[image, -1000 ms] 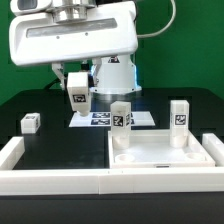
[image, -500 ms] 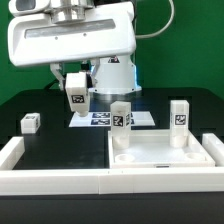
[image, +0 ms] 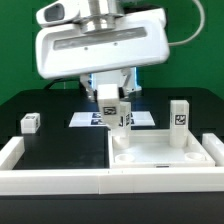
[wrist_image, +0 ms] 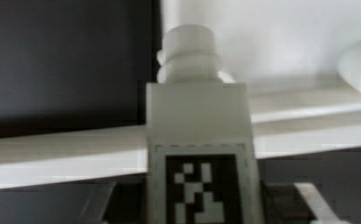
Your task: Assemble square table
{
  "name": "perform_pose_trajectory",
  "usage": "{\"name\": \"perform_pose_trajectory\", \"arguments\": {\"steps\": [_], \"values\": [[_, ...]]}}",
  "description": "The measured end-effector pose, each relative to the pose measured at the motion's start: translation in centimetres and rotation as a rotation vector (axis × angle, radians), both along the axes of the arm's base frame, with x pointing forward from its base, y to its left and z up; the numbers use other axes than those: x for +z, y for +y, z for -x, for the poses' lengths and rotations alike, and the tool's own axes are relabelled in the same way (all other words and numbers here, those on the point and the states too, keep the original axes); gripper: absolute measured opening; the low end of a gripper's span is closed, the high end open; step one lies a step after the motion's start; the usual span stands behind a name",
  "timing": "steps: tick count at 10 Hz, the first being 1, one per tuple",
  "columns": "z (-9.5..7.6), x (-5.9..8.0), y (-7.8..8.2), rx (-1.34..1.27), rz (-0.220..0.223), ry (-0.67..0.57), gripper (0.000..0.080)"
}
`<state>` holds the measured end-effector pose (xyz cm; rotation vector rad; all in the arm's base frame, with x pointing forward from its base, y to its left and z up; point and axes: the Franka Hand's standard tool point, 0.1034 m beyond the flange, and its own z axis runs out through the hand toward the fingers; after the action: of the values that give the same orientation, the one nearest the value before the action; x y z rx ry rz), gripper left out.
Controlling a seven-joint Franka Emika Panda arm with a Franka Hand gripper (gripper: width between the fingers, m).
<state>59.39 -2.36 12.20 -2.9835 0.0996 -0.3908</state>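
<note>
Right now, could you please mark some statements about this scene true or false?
1. The gripper grips a tagged leg post. True.
2. A second leg post stands on the slab's far corner at the exterior view's right. True.
3. The small leg post at the exterior view's left stands on the slab. False: it sits on the black table.
4. The marker board lies on the slab. False: it lies on the black table behind it.

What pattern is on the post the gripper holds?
White post with a black-and-white tag; clearest in the wrist view.
</note>
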Motion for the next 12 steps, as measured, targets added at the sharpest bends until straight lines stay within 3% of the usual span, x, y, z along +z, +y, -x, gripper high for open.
{"name": "perform_pose_trajectory", "arguments": {"steps": [2,4,8,9,10,12], "values": [[-0.8,0.5,3.1,-0.042,-0.033,-0.005,0.029],[-0.9,0.5,3.1,-0.053,-0.03,-0.016,0.029],[-0.6,0.5,0.9,-0.093,0.143,-0.311,0.029],[0.0,-0.5,2.2,-0.11,0.143,-0.341,0.0291],[-0.3,-0.6,4.2,-0.109,0.111,-0.337,0.0291],[-1.2,-0.3,6.2,-0.107,0.082,-0.35,0.029]]}}
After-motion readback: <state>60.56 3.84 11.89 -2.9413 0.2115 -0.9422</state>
